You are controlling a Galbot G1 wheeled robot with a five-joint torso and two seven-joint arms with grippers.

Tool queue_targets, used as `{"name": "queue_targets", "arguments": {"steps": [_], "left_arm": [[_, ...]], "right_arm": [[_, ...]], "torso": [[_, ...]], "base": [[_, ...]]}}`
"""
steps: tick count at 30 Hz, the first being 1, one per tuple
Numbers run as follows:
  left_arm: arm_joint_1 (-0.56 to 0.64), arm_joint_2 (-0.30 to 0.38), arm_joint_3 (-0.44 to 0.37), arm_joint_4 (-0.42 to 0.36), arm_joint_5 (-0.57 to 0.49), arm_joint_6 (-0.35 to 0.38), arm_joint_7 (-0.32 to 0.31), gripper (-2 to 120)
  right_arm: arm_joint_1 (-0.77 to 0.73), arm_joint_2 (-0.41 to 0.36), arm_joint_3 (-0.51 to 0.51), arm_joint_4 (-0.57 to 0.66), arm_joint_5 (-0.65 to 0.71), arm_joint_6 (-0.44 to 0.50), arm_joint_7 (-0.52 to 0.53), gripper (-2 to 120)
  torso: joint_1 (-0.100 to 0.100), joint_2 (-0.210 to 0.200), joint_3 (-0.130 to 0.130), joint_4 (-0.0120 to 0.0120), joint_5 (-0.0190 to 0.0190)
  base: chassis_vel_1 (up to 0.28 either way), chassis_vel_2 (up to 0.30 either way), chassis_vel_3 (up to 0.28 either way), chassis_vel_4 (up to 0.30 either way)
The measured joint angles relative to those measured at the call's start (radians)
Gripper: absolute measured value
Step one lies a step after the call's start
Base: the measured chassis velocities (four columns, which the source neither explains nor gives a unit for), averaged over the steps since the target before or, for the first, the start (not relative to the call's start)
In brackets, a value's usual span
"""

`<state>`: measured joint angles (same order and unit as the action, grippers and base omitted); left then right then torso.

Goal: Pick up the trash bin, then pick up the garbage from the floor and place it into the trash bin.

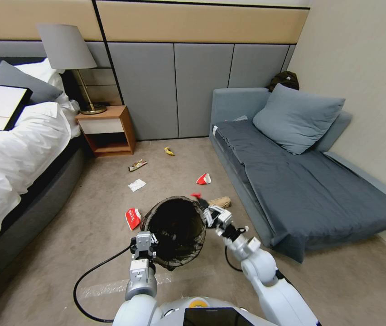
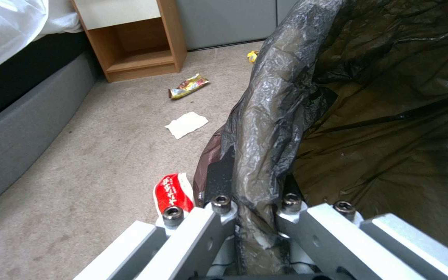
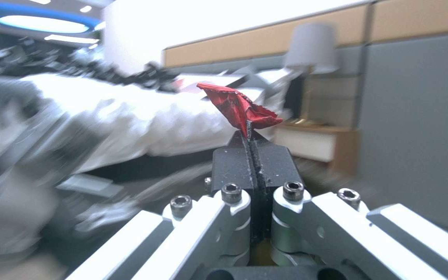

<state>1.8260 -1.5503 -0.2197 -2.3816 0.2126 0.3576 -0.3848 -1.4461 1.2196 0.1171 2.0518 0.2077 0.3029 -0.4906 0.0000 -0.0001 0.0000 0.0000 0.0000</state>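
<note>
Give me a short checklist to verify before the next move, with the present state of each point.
1. Left gripper clamped on the trash bin rim: ok.
2. Right gripper pinching the red wrapper: ok.
3. Wrapper over the bin opening: not ok, it sits at the far rim.
4. Bin mouth open: ok.
5. Wrapper grip is secure: cannot tell.
6. Floor cleared: not ok, the white tissue and other pieces remain.

Right wrist view: room behind motion-blurred; bed (image 3: 146, 116) and lamp (image 3: 312, 46) soft-edged. Left wrist view: trash bin (image 2: 276, 116) cut by top and right edges, dark wall hidden under liner. Yellow wrapper (image 2: 253, 56) half hidden behind the bin.
</note>
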Motion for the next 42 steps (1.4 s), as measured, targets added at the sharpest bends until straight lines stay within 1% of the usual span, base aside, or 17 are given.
{"name": "queue_targets", "arguments": {"steps": [2, 13, 20, 21, 23, 24, 25, 26, 28, 30, 31, 34, 35, 36, 38, 40, 42], "left_arm": [[0.000, 0.000, 0.002, -0.001, 0.001, 0.000, 0.001, 0], [-0.003, -0.001, 0.006, -0.007, 0.004, 0.000, 0.002, 0], [-0.003, -0.002, 0.007, -0.010, 0.006, 0.000, 0.002, 0], [-0.002, -0.003, 0.007, -0.009, 0.007, 0.000, 0.001, 0], [-0.001, -0.005, 0.009, -0.010, 0.008, 0.000, 0.001, 0], [-0.001, -0.005, 0.009, -0.010, 0.008, 0.000, 0.001, 0], [0.000, -0.005, 0.009, -0.011, 0.008, 0.000, 0.001, 0], [0.001, -0.005, 0.008, -0.013, 0.008, 0.000, 0.001, 0], [0.001, -0.005, 0.006, -0.014, 0.008, 0.000, 0.001, 0], [0.002, -0.005, 0.005, -0.015, 0.008, 0.001, 0.001, 0], [0.002, -0.005, 0.005, -0.015, 0.008, 0.001, 0.001, 0], [0.002, -0.006, 0.004, -0.016, 0.008, 0.001, 0.001, 0], [0.001, -0.006, 0.004, -0.016, 0.008, 0.001, 0.001, 0], [0.001, -0.006, 0.004, -0.016, 0.008, 0.001, 0.001, 0], [-0.001, -0.006, 0.005, -0.015, 0.008, 0.001, 0.000, 0], [-0.002, -0.007, 0.006, -0.014, 0.008, 0.001, 0.000, 0], [-0.005, -0.007, 0.009, -0.010, 0.008, 0.001, 0.000, 0]], "right_arm": [[-0.003, 0.009, -0.029, -0.054, -0.029, 0.011, -0.001, 0], [0.016, 0.048, -0.049, -0.187, -0.066, 0.044, 0.027, 0], [0.039, 0.060, -0.050, -0.223, -0.075, 0.045, 0.059, 0], [0.044, 0.062, -0.050, -0.229, -0.079, 0.044, 0.063, 2], [0.060, 0.069, -0.049, -0.241, -0.081, 0.043, 0.077, 12], [0.060, 0.069, -0.049, -0.241, -0.081, 0.043, 0.077, 12], [0.065, 0.073, -0.047, -0.245, -0.081, 0.042, 0.079, 15], [0.070, 0.077, -0.046, -0.249, -0.081, 0.041, 0.081, 22], [0.074, 0.080, -0.045, -0.250, -0.081, 0.041, 0.082, 25], [0.081, 0.083, -0.044, -0.250, -0.079, 0.036, 0.084, 37], [0.081, 0.083, -0.044, -0.250, -0.079, 0.036, 0.084, 37], [0.086, 0.084, -0.042, -0.249, -0.079, 0.033, 0.085, 47], [0.088, 0.085, -0.038, -0.249, -0.079, 0.033, 0.086, 53], [0.088, 0.085, -0.038, -0.249, -0.079, 0.033, 0.086, 53], [0.089, 0.087, -0.026, -0.244, -0.077, 0.032, 0.087, 67], [0.088, 0.086, -0.024, -0.242, -0.077, 0.032, 0.087, 69], [0.080, 0.084, -0.018, -0.232, -0.077, 0.032, 0.087, 80]], "torso": [[0.000, 0.000, 0.000, 0.0000, 0.0000], [0.000, 0.000, 0.000, 0.0000, -0.0001], [0.000, 0.000, 0.000, 0.0000, -0.0001], [0.000, 0.000, 0.000, 0.0000, 0.0000], [0.000, 0.000, 0.000, 0.0000, 0.0000], [0.000, 0.000, 0.000, 0.0000, 0.0000], [0.000, 0.000, 0.000, 0.0000, 0.0000], [0.000, 0.000, 0.000, 0.0000, 0.0000], [0.000, 0.000, 0.000, 0.0000, 0.0000], [0.000, 0.000, 0.000, 0.0000, 0.0000], [0.000, 0.000, 0.000, 0.0000, 0.0000], [0.000, 0.000, 0.000, 0.0000, 0.0000], [0.000, 0.000, 0.000, 0.0000, 0.0000], [0.000, 0.000, 0.000, 0.0000, 0.0000], [0.000, 0.000, 0.000, 0.0000, 0.0000], [0.000, 0.000, 0.000, 0.0000, 0.0000], [0.000, 0.000, 0.000, 0.0000, 0.0000]], "base": [[0.000, 0.000, 0.000, 0.000], [0.000, 0.000, 0.000, 0.000], [0.000, 0.000, 0.000, 0.000], [0.000, 0.000, 0.000, 0.000], [0.000, 0.000, 0.000, 0.000], [0.000, 0.000, 0.000, 0.000], [0.000, 0.000, 0.000, 0.000], [0.000, 0.000, 0.000, 0.000], [0.000, 0.000, 0.000, 0.000], [0.000, 0.000, 0.000, 0.000], [0.000, 0.000, 0.000, 0.000], [0.000, 0.000, 0.000, 0.000], [0.000, 0.000, 0.000, 0.000], [0.000, 0.000, 0.000, 0.000], [0.000, 0.000, 0.000, 0.000], [0.000, 0.000, 0.000, 0.000], [0.000, 0.000, 0.000, 0.000]]}}
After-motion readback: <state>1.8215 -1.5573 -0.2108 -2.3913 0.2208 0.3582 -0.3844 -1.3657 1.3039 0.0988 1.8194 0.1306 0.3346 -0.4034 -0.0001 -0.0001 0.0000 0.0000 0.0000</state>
